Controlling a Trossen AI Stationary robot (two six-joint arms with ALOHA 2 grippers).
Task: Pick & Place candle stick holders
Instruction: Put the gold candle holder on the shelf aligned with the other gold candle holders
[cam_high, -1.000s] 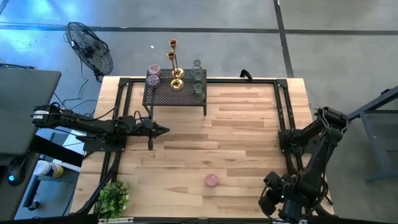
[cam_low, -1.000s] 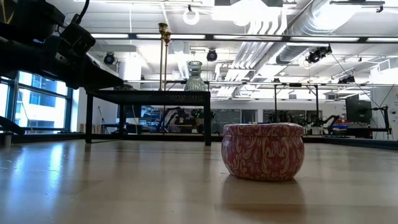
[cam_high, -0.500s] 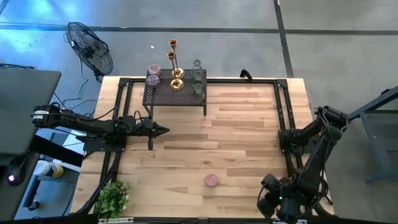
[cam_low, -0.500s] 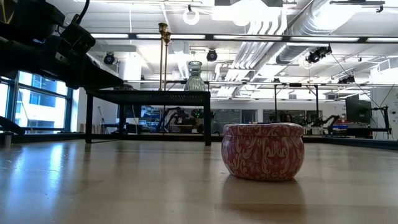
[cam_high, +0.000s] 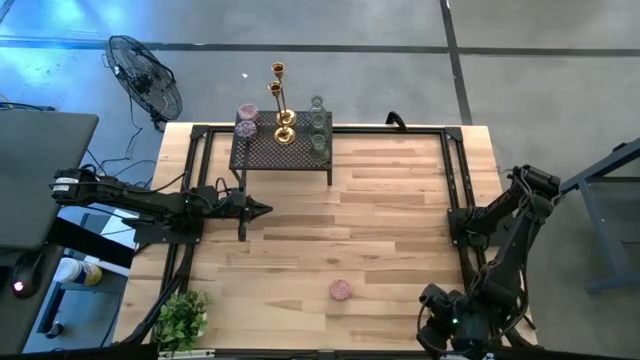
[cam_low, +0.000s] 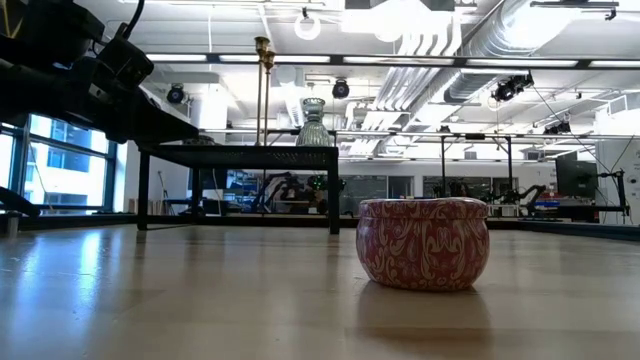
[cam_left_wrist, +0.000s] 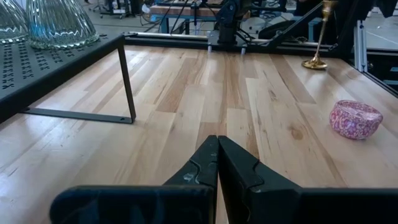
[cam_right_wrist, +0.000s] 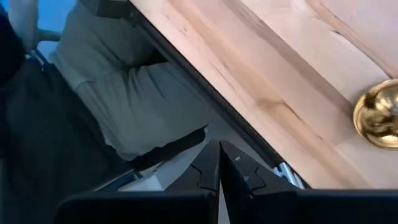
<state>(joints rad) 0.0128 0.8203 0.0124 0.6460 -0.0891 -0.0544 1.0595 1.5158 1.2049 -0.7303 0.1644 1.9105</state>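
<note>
black mesh rack (cam_high: 283, 150), fan (cam_high: 145, 78) and plant (cam_high: 181, 318) around the table (cam_high: 380, 230).

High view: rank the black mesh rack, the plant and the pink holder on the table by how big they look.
1. black mesh rack, clearly largest.
2. plant, about half the rack's spread.
3. pink holder, smallest.

Bright overhead ceiling lights (cam_low: 307, 27) are shining evenly, with blue light spilling into the upper left of the high view. Glare is gleaming along the table (cam_low: 200, 300) across the lower half of the low view, where the pink holder (cam_low: 423, 242) is casting a soft shadow beneath itself. The right wrist view is looking slightly blurred in the background.
</note>
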